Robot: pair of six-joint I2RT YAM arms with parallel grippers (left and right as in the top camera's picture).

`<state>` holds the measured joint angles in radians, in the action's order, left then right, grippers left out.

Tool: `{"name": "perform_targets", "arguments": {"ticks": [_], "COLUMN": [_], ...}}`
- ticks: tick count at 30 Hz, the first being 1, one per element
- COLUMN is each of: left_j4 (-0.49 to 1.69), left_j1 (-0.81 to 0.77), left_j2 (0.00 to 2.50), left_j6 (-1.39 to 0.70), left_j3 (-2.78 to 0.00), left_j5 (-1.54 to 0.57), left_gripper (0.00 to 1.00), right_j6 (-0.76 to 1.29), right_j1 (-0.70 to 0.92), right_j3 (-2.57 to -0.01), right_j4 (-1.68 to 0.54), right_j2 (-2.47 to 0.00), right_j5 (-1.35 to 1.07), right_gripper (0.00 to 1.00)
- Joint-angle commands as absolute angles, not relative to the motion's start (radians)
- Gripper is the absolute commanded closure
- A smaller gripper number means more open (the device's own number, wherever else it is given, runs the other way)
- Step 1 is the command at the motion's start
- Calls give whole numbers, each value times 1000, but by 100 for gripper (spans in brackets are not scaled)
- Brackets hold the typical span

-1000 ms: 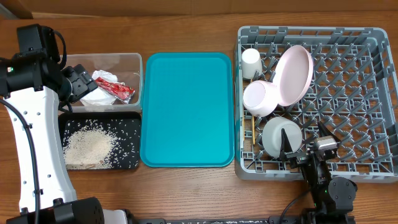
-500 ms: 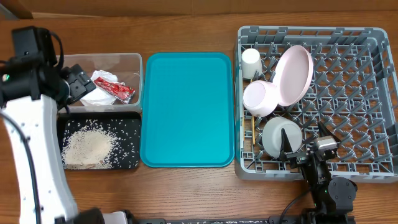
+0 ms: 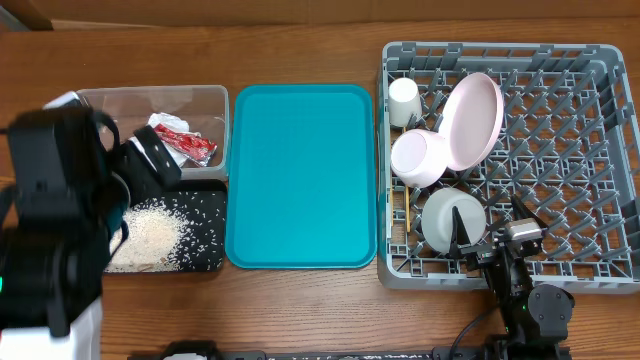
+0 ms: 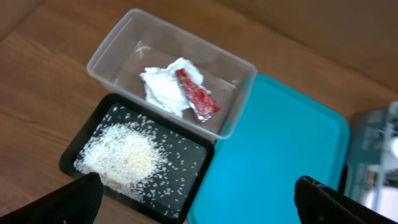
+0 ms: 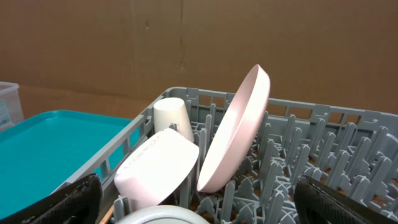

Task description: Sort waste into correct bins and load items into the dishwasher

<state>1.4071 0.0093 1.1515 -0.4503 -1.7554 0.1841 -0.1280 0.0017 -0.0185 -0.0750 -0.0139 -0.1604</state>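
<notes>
The crumpled red wrapper [image 4: 196, 96] and white tissue [image 4: 163, 87] lie in the clear tub [image 4: 124, 37]. Loose rice [image 4: 124, 155] is heaped in the black tray [image 4: 81, 146]. My left gripper [image 4: 205, 205] hangs open high above both bins, holding nothing. In the grey dish rack [image 3: 560, 150] stand a pink plate [image 3: 475, 120], a white cup [image 3: 404, 100], a pale bowl [image 3: 422, 158] and a grey bowl [image 3: 450, 215], with a chopstick [image 3: 407, 212] beside them. At the rack's front edge my right gripper [image 5: 202, 205] is open and holds nothing.
A bare teal serving tray [image 3: 300, 175] lies between the bins and the rack. My raised left arm [image 3: 60, 220] blocks the overhead view of the table's left side. A brown cardboard wall [image 5: 186, 43] stands behind the rack.
My left arm has lifted up and back from the clear tub toward the table's front, so it now looms large overhead. The right arm has not moved.
</notes>
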Motion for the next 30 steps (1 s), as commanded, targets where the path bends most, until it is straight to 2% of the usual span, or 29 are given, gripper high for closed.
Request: {"name": "perform_targets", "arguments": {"ticks": [1, 11, 20, 27, 30], "left_j4": [1407, 1366, 956, 561, 474], "left_j1": [-19, -20, -20, -20, -20], "left_j2": [1072, 857, 627, 439, 386], "left_j6": [-453, -453, -528, -756, -862], "left_j3": [-1768, -1612, -1248, -891, -775], "left_j5": [191, 192, 191, 191, 191], "left_gripper": [0, 0, 0, 0, 0], "right_j6": [-131, -131, -131, -131, -131], "right_j1": [6, 6, 6, 6, 6], "right_j3": [-8, -8, -8, -8, -8], "right_j4": [-69, -69, -69, -69, -69], "right_j2": [-3, -3, -3, -3, -3], "right_j5": [-166, -166, -166, -166, -166], "right_gripper": [0, 0, 0, 0, 0]}}
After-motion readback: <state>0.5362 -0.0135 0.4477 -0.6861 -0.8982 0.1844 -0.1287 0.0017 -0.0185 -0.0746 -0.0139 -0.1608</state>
